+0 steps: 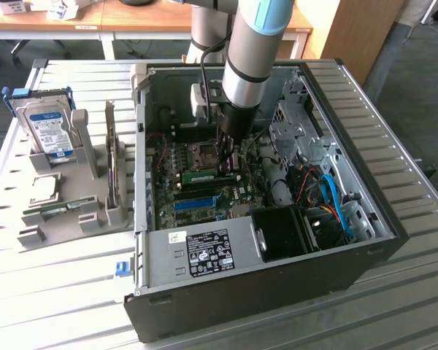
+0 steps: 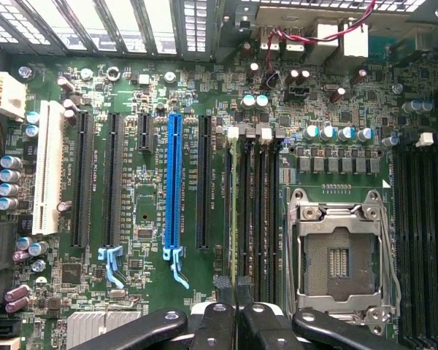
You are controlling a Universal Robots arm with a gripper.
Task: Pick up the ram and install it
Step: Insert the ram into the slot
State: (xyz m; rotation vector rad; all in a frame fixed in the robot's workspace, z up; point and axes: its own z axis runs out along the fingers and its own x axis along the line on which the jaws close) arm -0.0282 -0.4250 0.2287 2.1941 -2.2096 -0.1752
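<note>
The ram (image 1: pixel 202 175) is a thin green stick standing on edge in a memory slot beside the CPU socket (image 1: pixel 202 152), inside the open computer case (image 1: pixel 365 182). My gripper (image 1: pixel 230 166) reaches straight down into the case at the end of the stick toward the exterior view's right. In the wrist view the ram (image 2: pixel 234 219) runs edge-on away from the gripper (image 2: pixel 233 286). The black fingertips (image 2: pixel 223 283) stand almost together, one on either side of that edge, so the gripper is shut on the ram.
The bare CPU socket (image 2: pixel 341 255) lies right beside the memory slots, and a blue slot strip (image 2: pixel 174 182) on the other side. Drive cages and cables (image 1: pixel 328 193) crowd the case's right side. A grey holder (image 1: pixel 73 211) outside carries a hard drive (image 1: pixel 47 127).
</note>
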